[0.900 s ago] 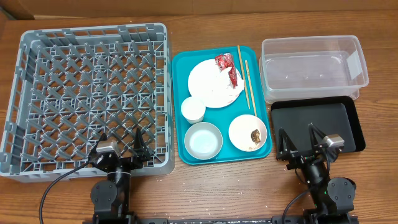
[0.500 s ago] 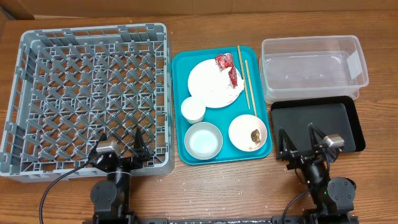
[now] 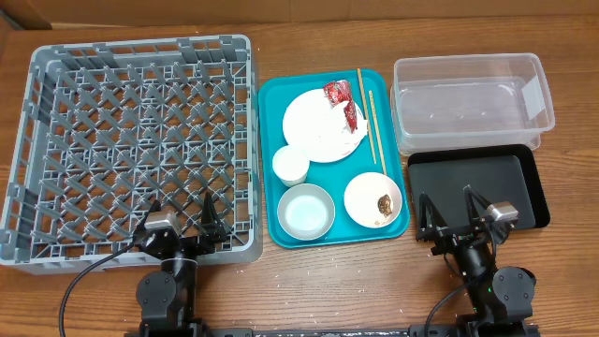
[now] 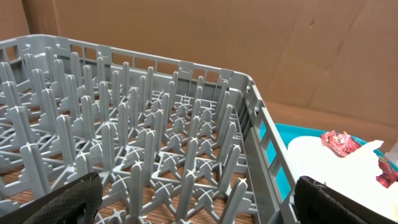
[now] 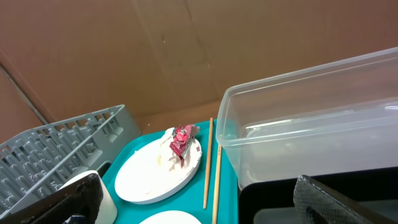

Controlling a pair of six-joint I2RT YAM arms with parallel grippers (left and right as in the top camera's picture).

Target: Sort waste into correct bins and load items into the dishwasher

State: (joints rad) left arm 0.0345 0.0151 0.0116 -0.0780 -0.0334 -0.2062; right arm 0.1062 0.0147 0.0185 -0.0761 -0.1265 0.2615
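A teal tray holds a round plate with a crumpled white napkin and red wrapper, two wooden chopsticks, a small white cup, an empty white bowl and a white bowl with a brown scrap. The grey rack sits left. The clear tub and black tray sit right. My left gripper is open at the rack's front edge. My right gripper is open over the black tray's front left.
The plate, wrapper, chopsticks and clear tub show in the right wrist view. The rack fills the left wrist view. Brown cardboard stands behind the wooden table.
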